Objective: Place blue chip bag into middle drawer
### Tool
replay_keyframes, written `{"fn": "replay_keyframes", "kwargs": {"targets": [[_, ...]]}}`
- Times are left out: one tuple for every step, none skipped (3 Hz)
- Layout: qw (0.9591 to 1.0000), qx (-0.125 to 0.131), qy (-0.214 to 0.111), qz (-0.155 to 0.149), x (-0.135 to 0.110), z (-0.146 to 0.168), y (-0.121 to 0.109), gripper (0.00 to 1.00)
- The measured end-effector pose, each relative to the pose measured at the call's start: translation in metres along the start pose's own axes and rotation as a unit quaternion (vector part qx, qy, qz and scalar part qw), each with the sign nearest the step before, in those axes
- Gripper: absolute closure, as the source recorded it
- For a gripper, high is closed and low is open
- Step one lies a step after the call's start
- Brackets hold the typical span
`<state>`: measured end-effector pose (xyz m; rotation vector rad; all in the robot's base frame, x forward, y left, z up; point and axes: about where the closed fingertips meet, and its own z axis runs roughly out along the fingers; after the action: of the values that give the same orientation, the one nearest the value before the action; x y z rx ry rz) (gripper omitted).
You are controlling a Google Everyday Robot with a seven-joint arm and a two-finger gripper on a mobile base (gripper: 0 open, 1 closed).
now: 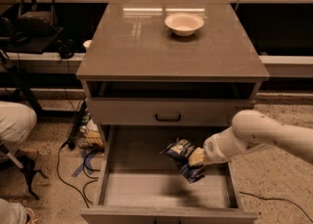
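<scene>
Camera view: pincer (196, 158) — half-hidden, gripping blue chip bag (179, 154) — above middle drawer (146, 190).

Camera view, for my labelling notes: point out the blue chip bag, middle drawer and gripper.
blue chip bag (179, 155), camera view, its crinkled foil middle.
middle drawer (142, 189), camera view, bare pale floor.
gripper (196, 158), camera view, jaws gripping the bag's right side.

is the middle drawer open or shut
Open: the middle drawer is pulled out, pale floor showing, and the hand holds the blue chip bag over it.
</scene>
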<state>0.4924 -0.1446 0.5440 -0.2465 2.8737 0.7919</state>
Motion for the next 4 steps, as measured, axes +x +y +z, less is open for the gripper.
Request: {"fn": "replay_keyframes", "kwargs": {"targets": [[0.9999,-0.003,0.009,0.008,0.003,0.034,-0.001,1.0],[0.9995,-0.001,0.016,0.026,0.008,0.058,-0.004,0.85],[0.999,0.001,0.018,0.04,0.011,0.067,-0.009,0.62],[0.9985,0.004,0.016,0.051,0.013,0.068,-0.015,0.38]]}}
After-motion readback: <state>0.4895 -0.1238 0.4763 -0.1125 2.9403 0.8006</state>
